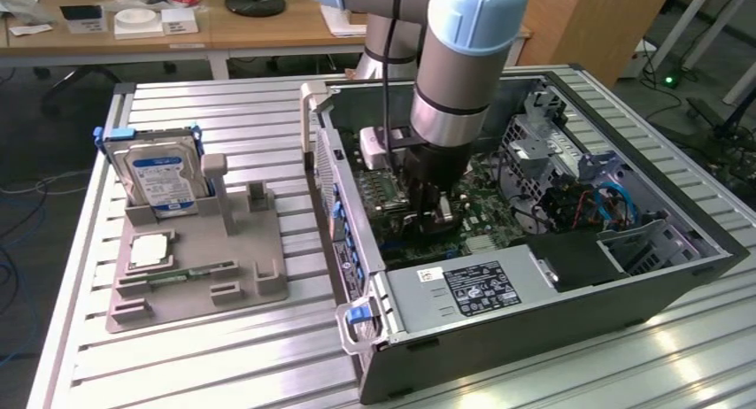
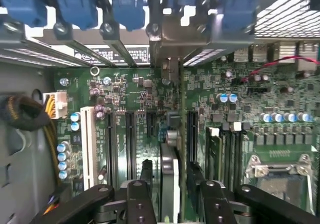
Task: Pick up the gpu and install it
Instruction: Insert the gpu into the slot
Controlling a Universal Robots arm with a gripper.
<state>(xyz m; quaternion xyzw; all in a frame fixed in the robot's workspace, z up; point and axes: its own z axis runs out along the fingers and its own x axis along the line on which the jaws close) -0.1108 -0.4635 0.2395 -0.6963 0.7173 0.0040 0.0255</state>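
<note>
The gpu (image 2: 170, 176) stands edge-on on the green motherboard (image 2: 130, 98) inside the open PC case (image 1: 661, 285). It sits in line with a slot, its silver end bracket (image 2: 170, 58) up at the case's rear wall. My gripper (image 2: 170, 176) straddles the card. The black fingers (image 2: 146, 173) stand a little off it on either side, so the gripper is open with a narrow gap. In the exterior view my gripper (image 1: 428, 216) reaches straight down into the middle of the case, hiding most of the card.
A grey fixture (image 1: 195, 267) at the exterior view's left holds a silver hard drive (image 1: 163, 177) and a narrow RAM stick (image 1: 189, 273). The power supply (image 1: 473, 289) fills the case's near corner. Blue slot clips (image 2: 125, 3), RAM slots (image 2: 225, 154) and yellow cables (image 2: 50, 134) crowd the card.
</note>
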